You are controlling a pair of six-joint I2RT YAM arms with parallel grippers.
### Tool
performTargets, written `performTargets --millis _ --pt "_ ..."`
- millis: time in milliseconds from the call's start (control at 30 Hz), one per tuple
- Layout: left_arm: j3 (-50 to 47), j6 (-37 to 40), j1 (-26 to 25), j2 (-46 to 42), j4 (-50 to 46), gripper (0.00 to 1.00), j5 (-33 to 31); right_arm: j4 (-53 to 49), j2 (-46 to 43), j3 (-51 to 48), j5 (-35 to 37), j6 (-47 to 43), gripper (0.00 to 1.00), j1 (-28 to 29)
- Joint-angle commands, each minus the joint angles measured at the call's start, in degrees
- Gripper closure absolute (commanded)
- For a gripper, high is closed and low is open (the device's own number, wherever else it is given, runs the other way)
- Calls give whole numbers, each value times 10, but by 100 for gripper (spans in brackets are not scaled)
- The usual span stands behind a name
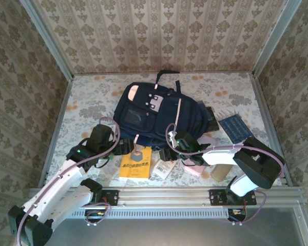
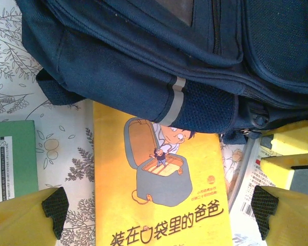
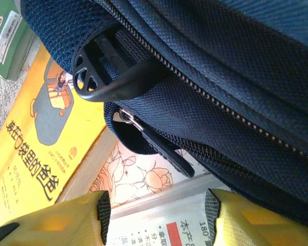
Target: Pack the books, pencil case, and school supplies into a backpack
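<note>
The navy backpack (image 1: pixel 154 110) lies on the desk (image 1: pixel 87 97), its lower edge draped over the top of the yellow paperback (image 2: pixel 113 169). Its fabric looks soft and floppy and would likely sag when lifted, so the stiffer parts are probably better holds: the zipper pull (image 3: pixel 159 148) and the black plastic buckle (image 3: pixel 108 77). The right gripper (image 3: pixel 158 218) has its fingers spread and empty, just beside that pull. The left gripper (image 2: pixel 159 207), equally wide and empty, hovers over the paperback, a thin, light, probably slick book best pinched at a free edge.
</note>
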Motion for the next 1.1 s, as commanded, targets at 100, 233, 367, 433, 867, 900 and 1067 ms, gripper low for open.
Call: performTargets --millis 100,233,367,433,867,900,1067 --pt "-24 -13 -9 13 32 5 -14 28 24 36 -2 7 46 14" --pt "-43 -15 -13 17 46 5 -21 17 19 45 22 -6 45 24" --pt "-67 -17 -14 18 63 5 -29 30 20 51 31 -8 45 28" --pt "-77 -17 -14 20 70 5 -31 46 21 53 30 -4 45 28" --pt "-115 -15 -35 19 84 6 -60 -5 -38 44 171 -88 61 72" --pt "-114 -14 -35 19 84 5 -59 -12 -43 39 197 -111 61 83" --pt "-106 -13 -36 19 82 5 -56 -59 -21 57 286 -192 60 128"
